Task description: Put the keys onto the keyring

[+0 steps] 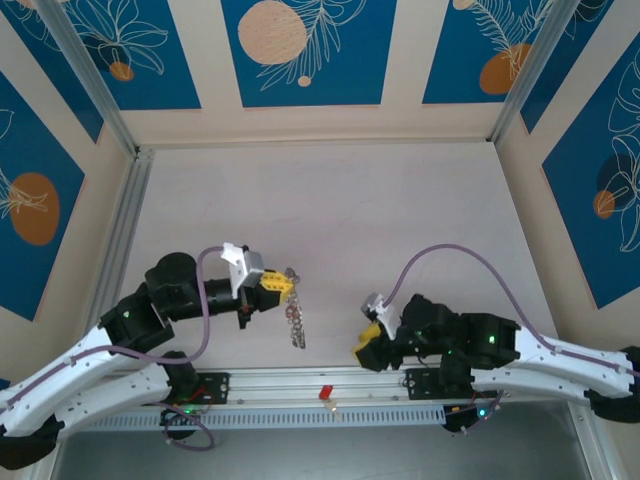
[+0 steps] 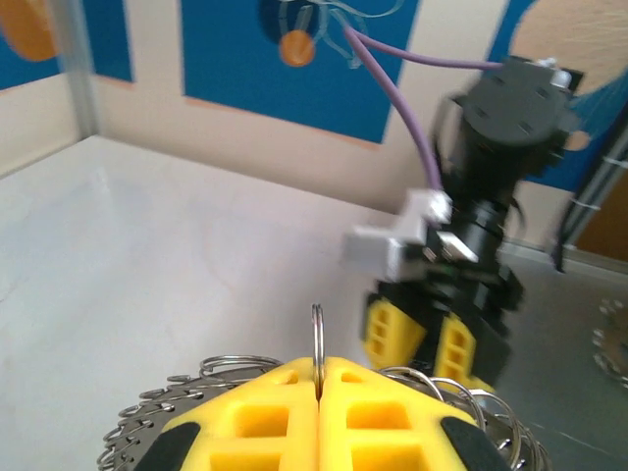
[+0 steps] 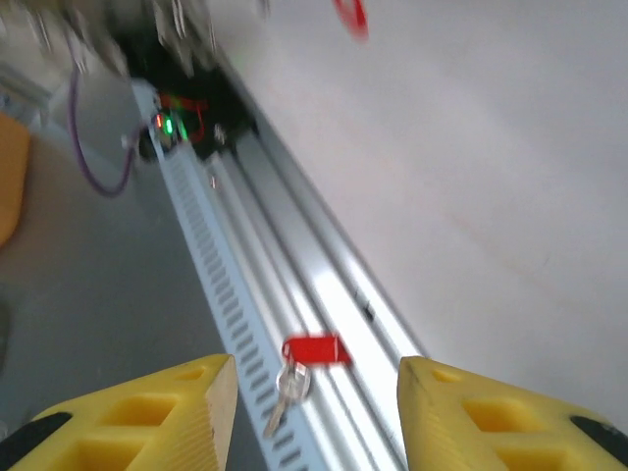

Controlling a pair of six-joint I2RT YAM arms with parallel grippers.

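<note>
My left gripper (image 1: pixel 283 285) (image 2: pixel 319 371) is shut on the keyring (image 2: pixel 317 334), a thin silvery ring standing upright out of the seam between its yellow fingers. A bunch of small grey rings (image 1: pixel 296 320) (image 2: pixel 147 424) dangles from it above the table. A single silver key with a red tag (image 1: pixel 325 391) (image 3: pixel 314 350) lies apart on the aluminium rail at the table's near edge. My right gripper (image 1: pixel 366 341) (image 3: pixel 316 381) hovers over that rail, open, with the red-tagged key seen between its fingers but not touched.
The slotted aluminium rail (image 1: pixel 400 385) (image 3: pixel 285 245) runs along the near edge between the two arm bases. The right arm's gripper (image 2: pixel 432 339) shows blurred in the left wrist view, facing the keyring. Metal frame posts (image 1: pixel 110 240) border the table.
</note>
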